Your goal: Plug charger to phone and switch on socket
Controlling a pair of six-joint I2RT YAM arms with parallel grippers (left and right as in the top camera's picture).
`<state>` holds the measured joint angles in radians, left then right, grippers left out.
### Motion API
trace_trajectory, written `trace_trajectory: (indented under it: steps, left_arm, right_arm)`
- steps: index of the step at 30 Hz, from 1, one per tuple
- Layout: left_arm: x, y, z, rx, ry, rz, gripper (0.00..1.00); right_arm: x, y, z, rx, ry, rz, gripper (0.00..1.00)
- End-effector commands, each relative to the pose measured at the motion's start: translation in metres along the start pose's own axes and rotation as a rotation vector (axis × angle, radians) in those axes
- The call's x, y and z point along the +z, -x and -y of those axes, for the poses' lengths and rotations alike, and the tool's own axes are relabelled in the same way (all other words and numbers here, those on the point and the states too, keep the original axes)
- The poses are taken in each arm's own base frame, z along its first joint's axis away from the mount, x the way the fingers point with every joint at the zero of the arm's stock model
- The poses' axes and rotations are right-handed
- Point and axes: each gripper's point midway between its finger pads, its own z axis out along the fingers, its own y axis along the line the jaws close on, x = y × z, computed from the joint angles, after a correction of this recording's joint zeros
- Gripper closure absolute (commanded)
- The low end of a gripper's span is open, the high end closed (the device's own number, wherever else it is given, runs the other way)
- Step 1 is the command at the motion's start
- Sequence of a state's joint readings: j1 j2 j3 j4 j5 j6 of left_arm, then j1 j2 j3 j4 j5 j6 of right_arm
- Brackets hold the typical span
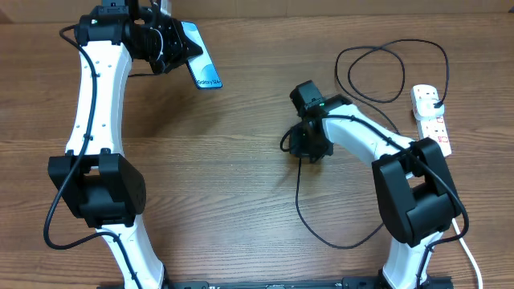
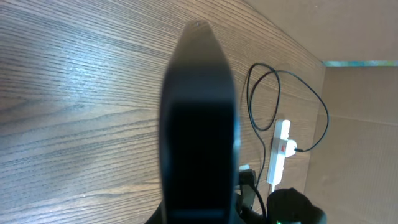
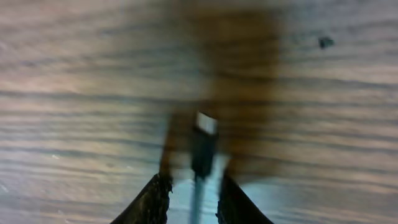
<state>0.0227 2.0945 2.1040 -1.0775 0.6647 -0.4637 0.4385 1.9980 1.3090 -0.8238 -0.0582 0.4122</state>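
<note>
My left gripper (image 1: 170, 48) is shut on the phone (image 1: 202, 64) and holds it tilted above the table's far left, blue screen up. In the left wrist view the phone (image 2: 199, 124) is a dark slab filling the middle. My right gripper (image 1: 309, 147) is part open around the charger near its tip, mid-table. The connector tip (image 3: 204, 140) sticks out past the fingers (image 3: 194, 193) just above the wood. The black cable (image 1: 377, 76) loops at the far right and runs to the socket (image 1: 434, 124), a white strip at the right edge. The socket also shows in the left wrist view (image 2: 280, 149).
Slack charger cable (image 1: 321, 229) hangs in a loop below the right gripper, near the right arm's base (image 1: 414, 197). A thick white lead (image 1: 468, 249) runs off the socket toward the front right. A cardboard wall (image 2: 360, 137) stands behind the socket.
</note>
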Motion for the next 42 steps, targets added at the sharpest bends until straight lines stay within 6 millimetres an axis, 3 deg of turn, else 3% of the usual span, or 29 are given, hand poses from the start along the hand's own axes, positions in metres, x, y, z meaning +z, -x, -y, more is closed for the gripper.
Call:
trace_trajectory:
  steps: [1, 5, 7, 10, 15, 21, 27, 30, 32, 36, 38, 42]
  left_arm:
    - [-0.011, -0.001, 0.016, 0.040, -0.030, 0.018, 0.95]
    - [-0.011, -0.002, 0.015, 0.037, -0.028, 0.015, 0.95]
    - [-0.011, -0.002, 0.015, 0.037, -0.028, 0.016, 0.95]
    - [-0.011, -0.002, 0.015, 0.037, -0.028, 0.016, 0.96]
    - [-0.011, -0.002, 0.016, 0.037, -0.032, 0.014, 0.96]
    - [-0.013, -0.007, 0.034, 0.057, -0.140, -0.021, 0.96]
    - [-0.016, -0.007, 0.051, 0.093, -0.227, -0.031, 0.96]
    - [-0.017, -0.009, 0.055, 0.121, -0.254, -0.041, 0.96]
    - [-0.019, -0.012, 0.059, 0.145, -0.281, -0.051, 0.96]
    - [-0.022, -0.013, 0.070, 0.194, -0.343, -0.058, 0.96]
    - [-0.024, -0.014, 0.075, 0.208, -0.375, -0.062, 0.96]
    - [-0.031, -0.014, 0.090, 0.255, -0.462, -0.066, 0.96]
  right_arm:
    - [0.015, -0.013, 0.016, 0.054, -0.084, -0.005, 0.77]
    - [0.017, -0.013, 0.030, 0.061, -0.149, 0.012, 0.85]
    - [0.017, -0.013, 0.033, 0.069, -0.151, 0.007, 0.83]
    - [0.017, -0.011, 0.033, 0.068, -0.147, 0.014, 0.80]
    - [0.018, -0.012, 0.026, 0.069, -0.109, 0.004, 0.88]
    - [0.019, -0.014, 0.023, 0.071, -0.089, -0.005, 0.89]
    - [0.019, -0.010, 0.023, 0.075, -0.087, 0.008, 0.83]
    - [0.019, -0.010, 0.025, 0.078, -0.088, 0.006, 0.96]
    - [0.019, -0.009, 0.026, 0.086, -0.082, 0.004, 0.96]
    - [0.018, -0.005, 0.029, 0.117, -0.015, -0.021, 0.96]
    - [0.016, -0.002, 0.021, 0.059, 0.082, -0.038, 0.96]
    - [-0.015, 0.006, 0.005, -0.060, 0.371, -0.045, 0.96]
